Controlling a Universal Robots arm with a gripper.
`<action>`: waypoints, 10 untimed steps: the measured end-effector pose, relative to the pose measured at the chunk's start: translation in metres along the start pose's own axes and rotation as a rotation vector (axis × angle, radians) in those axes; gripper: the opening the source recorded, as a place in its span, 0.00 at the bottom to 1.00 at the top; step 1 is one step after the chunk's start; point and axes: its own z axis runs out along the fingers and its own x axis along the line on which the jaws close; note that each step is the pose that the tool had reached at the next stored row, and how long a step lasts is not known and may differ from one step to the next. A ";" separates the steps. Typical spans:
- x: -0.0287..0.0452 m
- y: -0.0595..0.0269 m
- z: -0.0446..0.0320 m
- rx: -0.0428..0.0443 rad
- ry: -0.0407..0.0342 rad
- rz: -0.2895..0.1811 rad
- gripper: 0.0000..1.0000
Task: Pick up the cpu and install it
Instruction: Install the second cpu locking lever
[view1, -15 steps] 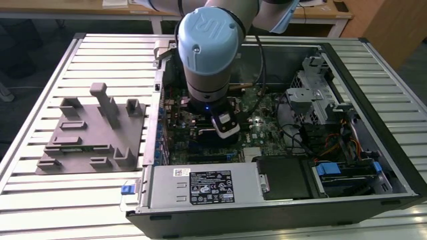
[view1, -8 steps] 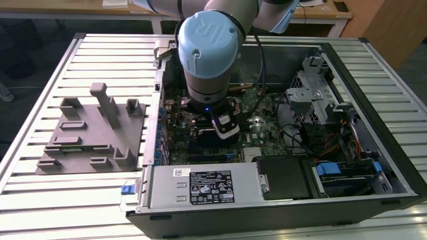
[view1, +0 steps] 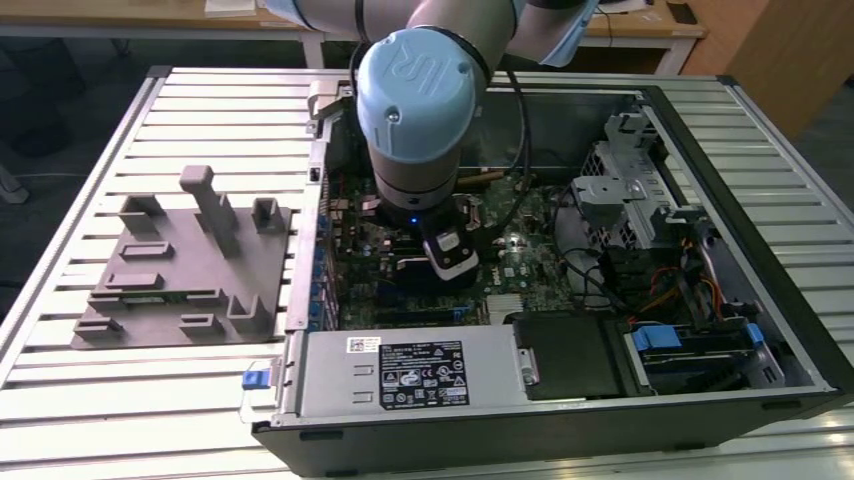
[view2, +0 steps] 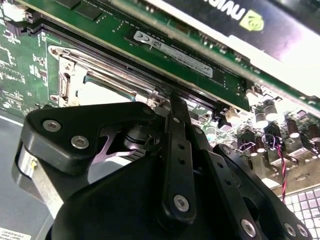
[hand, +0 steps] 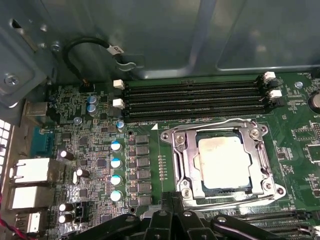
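Observation:
The cpu (hand: 223, 161), a flat square chip with a pale silver top, lies seated in the motherboard socket, ringed by the metal socket frame (hand: 180, 150). In the first wrist view my gripper (hand: 169, 196) is shut and holds nothing, its black tips just beside the frame's near corner and clear of the chip. The second wrist view looks past the gripper's (view2: 162, 97) black linkage to the same socket frame (view2: 67, 75). The exterior view has the arm reaching down into the open computer case, with the gripper (view1: 447, 275) low over the motherboard.
Empty memory slots (hand: 195, 97) run along one side of the socket. A graphics card (view2: 225, 20) stands close by. A grey fixture tray (view1: 174, 290) with upright posts sits on the slatted table at the exterior view's left. The power supply (view1: 400, 370) and drive cage (view1: 627, 190) crowd the case.

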 end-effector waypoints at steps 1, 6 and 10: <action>0.0000 0.0000 -0.0001 0.0001 0.0000 0.000 0.11; -0.0001 0.0021 -0.0051 0.0022 -0.0003 0.000 0.11; -0.0001 0.0029 -0.0070 0.0138 -0.0013 -0.001 0.11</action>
